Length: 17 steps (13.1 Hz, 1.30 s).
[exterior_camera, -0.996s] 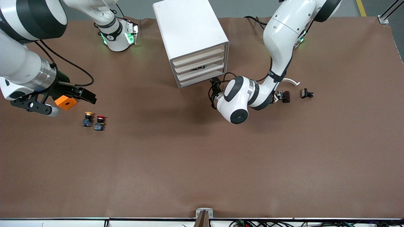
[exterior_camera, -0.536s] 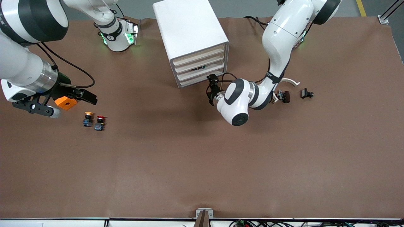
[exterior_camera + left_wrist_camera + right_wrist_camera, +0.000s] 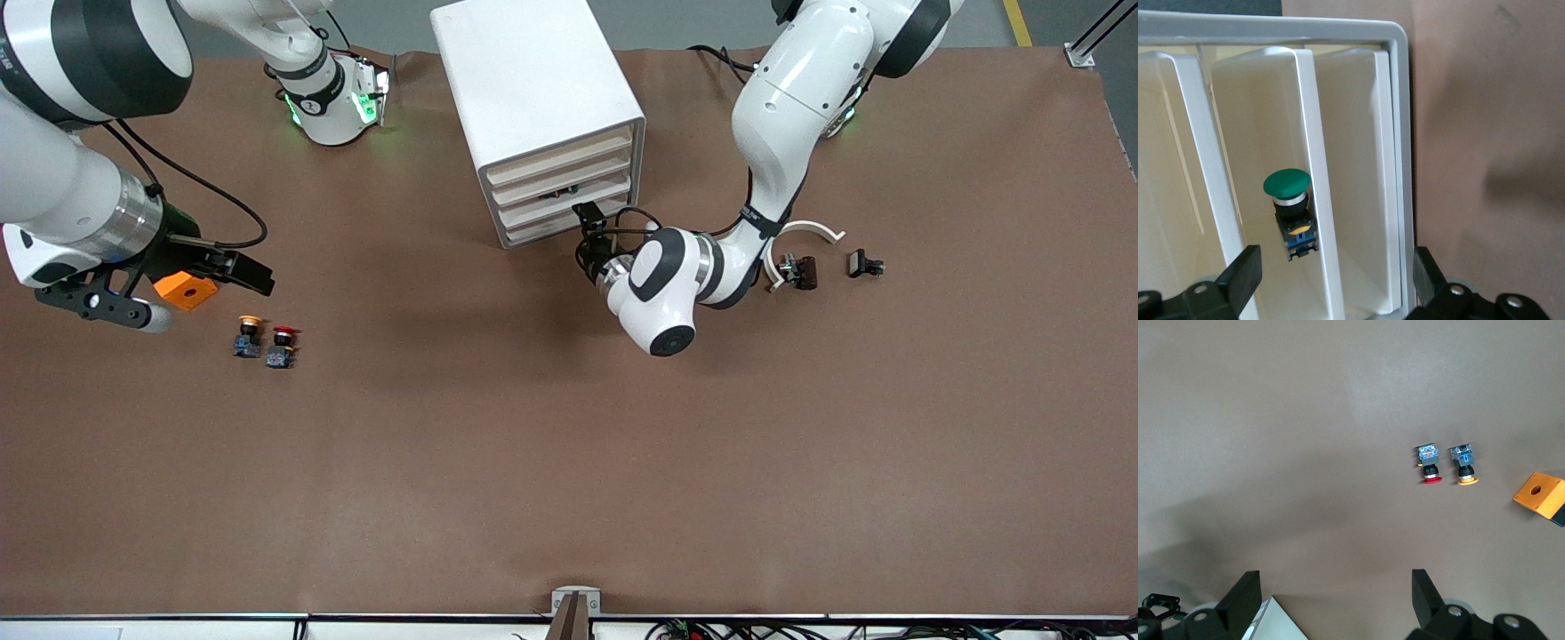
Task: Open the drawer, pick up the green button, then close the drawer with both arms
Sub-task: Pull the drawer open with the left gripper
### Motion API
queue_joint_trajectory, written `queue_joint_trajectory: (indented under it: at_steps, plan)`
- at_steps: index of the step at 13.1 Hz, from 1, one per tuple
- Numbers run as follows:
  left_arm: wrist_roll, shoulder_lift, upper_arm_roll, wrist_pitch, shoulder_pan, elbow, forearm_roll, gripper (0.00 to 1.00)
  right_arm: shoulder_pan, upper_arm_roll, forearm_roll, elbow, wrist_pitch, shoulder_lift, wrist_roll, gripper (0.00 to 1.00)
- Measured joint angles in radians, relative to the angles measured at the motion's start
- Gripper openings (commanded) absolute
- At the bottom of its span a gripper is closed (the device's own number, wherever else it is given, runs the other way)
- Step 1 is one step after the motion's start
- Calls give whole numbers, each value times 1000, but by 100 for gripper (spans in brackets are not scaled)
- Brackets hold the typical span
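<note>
The white cabinet (image 3: 533, 98) stands near the arms' bases, its cream drawer fronts facing the front camera. The green-capped button (image 3: 1287, 183) lies in one drawer (image 3: 1265, 120), with its black-and-blue body below the cap. In the front view it is only a dark speck (image 3: 570, 189) above that drawer's front (image 3: 542, 211). My left gripper (image 3: 1331, 277) is open close in front of the lower drawers (image 3: 587, 216) and holds nothing. My right gripper (image 3: 253, 274) waits open over the table at the right arm's end (image 3: 1335, 597), by an orange block.
An orange block (image 3: 185, 289) lies under the right hand. A yellow-capped button (image 3: 249, 336) and a red-capped one (image 3: 283, 345) stand nearer the front camera. Toward the left arm's end lie two small dark parts (image 3: 798, 269) (image 3: 864, 264) and a white curved piece (image 3: 813, 229).
The left arm has carried its open gripper closer to the cabinet's drawer fronts. The right arm has hardly moved.
</note>
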<state>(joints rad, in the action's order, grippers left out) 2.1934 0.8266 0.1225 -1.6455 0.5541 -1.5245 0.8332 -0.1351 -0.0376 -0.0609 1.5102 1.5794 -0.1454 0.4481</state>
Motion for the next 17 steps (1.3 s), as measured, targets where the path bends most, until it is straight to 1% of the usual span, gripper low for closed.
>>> queue_joint_trajectory:
  at_steps: [5,7,8,10,11,12,15,16,17]
  plan:
    - [31,65,1,0,23,27,14,97,0,0,0,0,0,0,0,100]
    - [41,72,1,0,37,32,16,83,0,0,0,0,0,0,0,100]
    - [46,72,1,0,46,33,16,71,0,0,0,0,0,0,0,100]
    - [49,74,1,0,57,33,16,64,0,0,0,0,0,0,0,100]
    - [49,75,1,0,62,33,16,49,0,0,0,0,0,0,0,100]
    - [50,76,1,0,67,33,16,39,0,0,0,0,0,0,0,100]
    - [53,77,1,27,70,43,24,16,-1,0,0,0,0,0,0,100]
    - [55,77,2,37,70,48,25,10,-6,0,-1,0,0,0,3,100]
    - [57,77,2,37,70,50,25,6,-15,0,-2,0,1,0,21,100]
